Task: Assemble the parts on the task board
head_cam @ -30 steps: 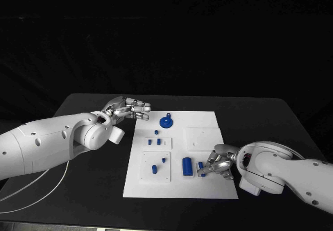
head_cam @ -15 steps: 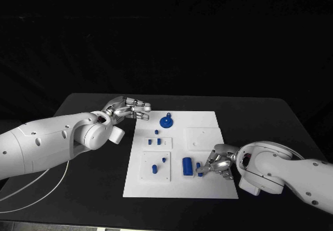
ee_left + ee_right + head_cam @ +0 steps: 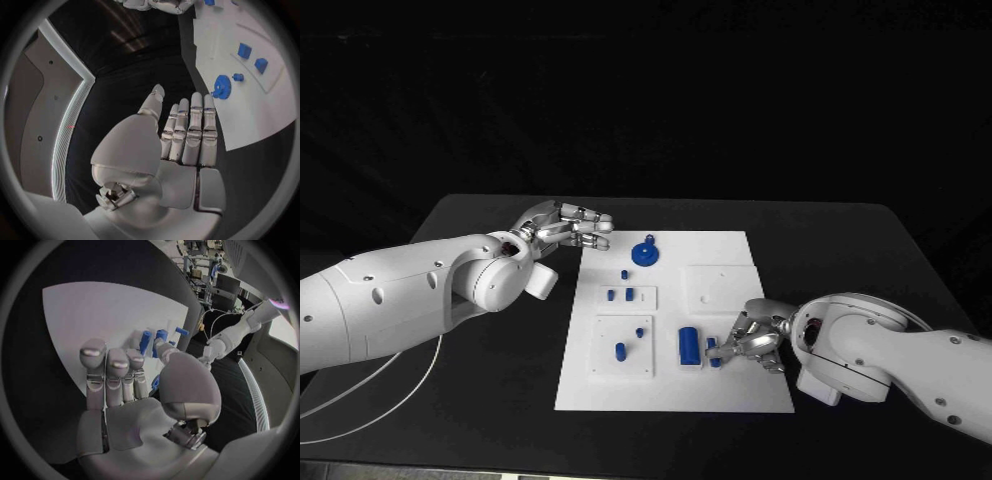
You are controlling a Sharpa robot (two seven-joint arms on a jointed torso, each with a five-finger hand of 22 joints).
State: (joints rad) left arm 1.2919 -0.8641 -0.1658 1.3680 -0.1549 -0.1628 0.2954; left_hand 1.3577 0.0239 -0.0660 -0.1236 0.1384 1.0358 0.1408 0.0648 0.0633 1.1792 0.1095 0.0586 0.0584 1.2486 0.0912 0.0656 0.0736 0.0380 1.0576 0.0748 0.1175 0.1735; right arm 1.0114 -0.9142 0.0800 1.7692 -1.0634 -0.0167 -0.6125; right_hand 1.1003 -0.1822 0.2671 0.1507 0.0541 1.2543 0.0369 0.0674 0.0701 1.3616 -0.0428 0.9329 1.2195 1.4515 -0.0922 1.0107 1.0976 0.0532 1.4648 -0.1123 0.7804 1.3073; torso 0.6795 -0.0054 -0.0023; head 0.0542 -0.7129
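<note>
The right hand [image 3: 754,343] pinches a small blue peg [image 3: 715,349] at the task board [image 3: 733,395]'s four o'clock, beside the blue cylinder [image 3: 688,345]. The left hand [image 3: 567,228] hovers, holding nothing, at ten o'clock. A tilted peg could jam or slip free.

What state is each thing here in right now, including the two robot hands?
Left robot hand: holds nothing, fingers apart, by the board's far left corner.
Right robot hand: pinches a small blue peg over the board.
Task board: flat on the table.
Blue gear: lying on the board.
Blue cylinder: lying in its recess.
</note>
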